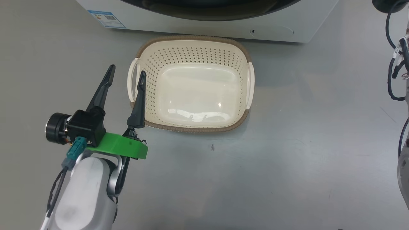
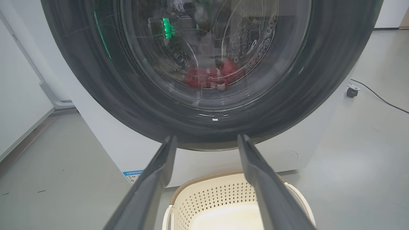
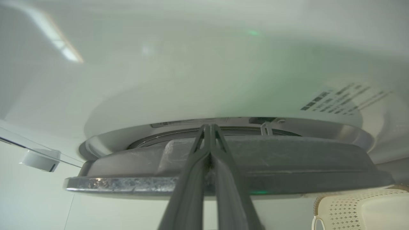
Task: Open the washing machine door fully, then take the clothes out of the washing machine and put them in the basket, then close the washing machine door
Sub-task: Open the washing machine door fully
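The washing machine (image 2: 105,140) stands ahead. Its door (image 2: 96,83), with a wide black rim and clear glass, faces my left wrist camera. Through the glass the red clothes (image 2: 209,78) lie low in the steel drum. My left gripper (image 2: 207,139) is open and empty, hanging above the left end of the cream basket (image 1: 191,48); in the head view it is at the lower left (image 1: 127,72). My right gripper (image 3: 209,126) is shut. Its tips reach over the door's edge (image 3: 287,159) to the seam with the white front. I cannot tell whether they touch.
The basket is empty and sits on the grey floor just in front of the machine's bottom panel, which has a blue label (image 1: 107,17) and a round flap (image 1: 271,31). A caster and a black cable (image 2: 377,97) lie to the machine's right. My right arm's cables (image 1: 396,64) hang at the head view's right edge.
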Robot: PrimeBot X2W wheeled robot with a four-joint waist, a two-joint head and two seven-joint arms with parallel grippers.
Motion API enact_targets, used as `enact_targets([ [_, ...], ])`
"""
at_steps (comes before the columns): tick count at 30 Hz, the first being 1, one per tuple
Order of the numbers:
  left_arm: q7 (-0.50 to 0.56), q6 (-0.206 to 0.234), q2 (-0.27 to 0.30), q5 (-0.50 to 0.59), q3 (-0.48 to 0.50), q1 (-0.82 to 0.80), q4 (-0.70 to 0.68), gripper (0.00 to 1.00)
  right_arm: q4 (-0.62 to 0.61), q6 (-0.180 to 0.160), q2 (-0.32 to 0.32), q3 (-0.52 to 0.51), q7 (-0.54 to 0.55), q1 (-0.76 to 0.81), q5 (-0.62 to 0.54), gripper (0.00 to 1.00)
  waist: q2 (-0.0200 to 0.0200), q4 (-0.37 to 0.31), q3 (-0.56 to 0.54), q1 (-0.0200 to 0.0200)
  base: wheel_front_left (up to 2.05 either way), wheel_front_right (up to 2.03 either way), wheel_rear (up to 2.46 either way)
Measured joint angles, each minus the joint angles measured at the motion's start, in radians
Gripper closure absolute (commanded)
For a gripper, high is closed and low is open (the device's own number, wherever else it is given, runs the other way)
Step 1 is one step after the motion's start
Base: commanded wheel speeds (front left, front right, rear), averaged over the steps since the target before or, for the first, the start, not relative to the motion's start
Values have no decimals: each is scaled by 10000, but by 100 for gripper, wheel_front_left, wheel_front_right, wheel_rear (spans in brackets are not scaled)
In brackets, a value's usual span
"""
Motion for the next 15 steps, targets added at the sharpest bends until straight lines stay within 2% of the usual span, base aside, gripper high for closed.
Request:
enact_targets([
  [15, 0, -69, -31, -50, 31, -80, 140, 0, 813, -88, -23, 81, 639, -821, 134, 100, 0, 203, 271, -1, 0, 0, 0],
])
